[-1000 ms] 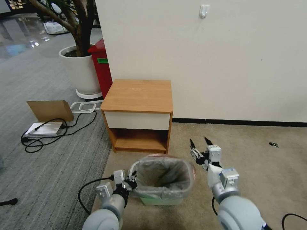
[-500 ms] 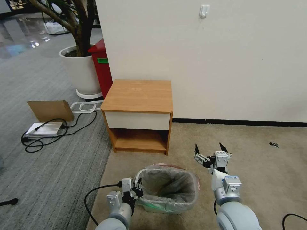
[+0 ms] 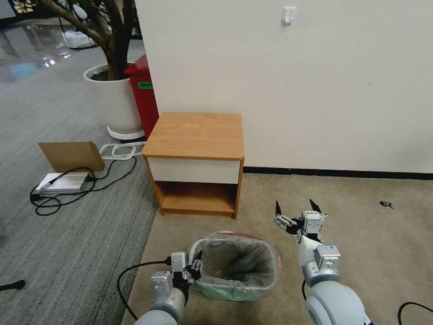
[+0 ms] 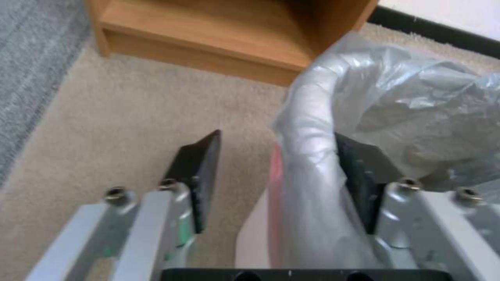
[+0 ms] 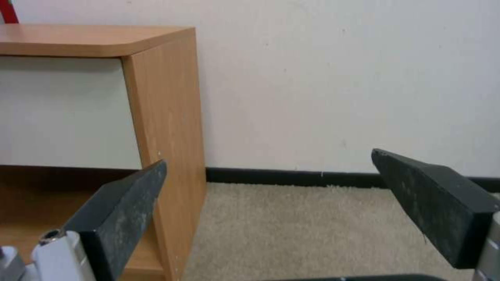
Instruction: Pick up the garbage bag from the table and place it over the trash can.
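Here the left tool (image 3: 195, 265) straddles the trash can (image 3: 225, 293) rim on its left side, fingers spread, unclenched. The garbage bag (image 3: 237, 262) lines the trash can, before the worktop (image 3: 196, 135). Right of the trash can, the right tool (image 3: 295, 211) hangs released, empty.

Left arm reaches forward and low, wrist level; left tool (image 3: 195, 267) has its jaws parted, one finger (image 4: 200, 175) free on the outer side, the other finger (image 4: 365, 179) on the inner side. Right arm is raised, forearm pointing forward; right tool (image 3: 295, 212) hangs in the air, jaws spread wide, gripping nothing.
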